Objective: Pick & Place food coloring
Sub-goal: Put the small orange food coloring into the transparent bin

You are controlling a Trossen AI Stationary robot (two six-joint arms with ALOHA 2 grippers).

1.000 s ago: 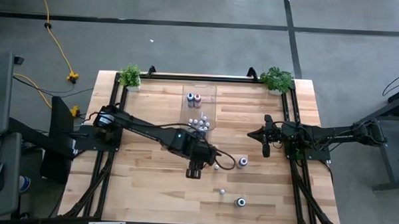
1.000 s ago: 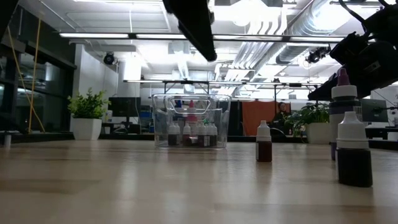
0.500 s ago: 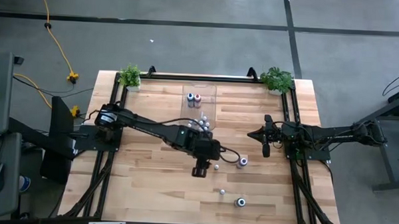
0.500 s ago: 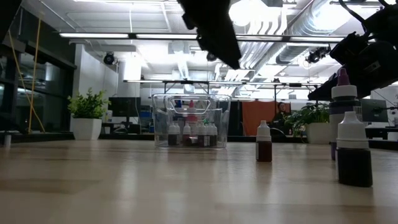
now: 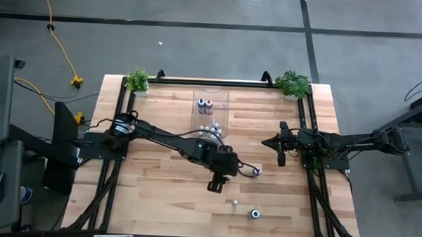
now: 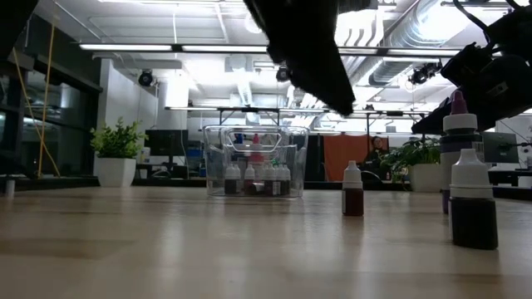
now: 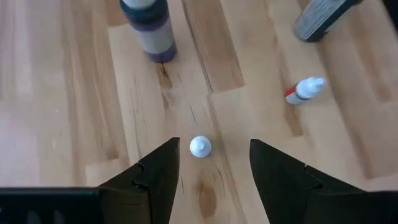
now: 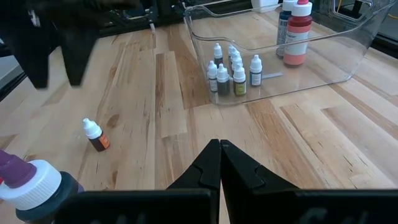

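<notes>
A grey concrete floor (image 5: 199, 48) surrounds the wooden table (image 5: 159, 180), crossed by dark seams, with a yellow cable (image 5: 59, 39) trailing over it. Two small potted plants (image 5: 138, 80) stand at the table's far corners. Beyond the table, the room has long ceiling lights (image 6: 166, 47), silver ducts (image 6: 391, 33) and a dark window frame (image 6: 33, 124).

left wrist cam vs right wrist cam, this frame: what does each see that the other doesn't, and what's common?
Left wrist only: a close view of the left gripper, open, straddling a small white-capped bottle seen from above, without touching it.

Right wrist only: the clear bin holding a cluster of tiny bottles and a red bottle; the right gripper, shut.

Both: the left gripper's fingers; the wooden table with loose bottles standing on it. At least one of them is the same bottle in both views.
</notes>
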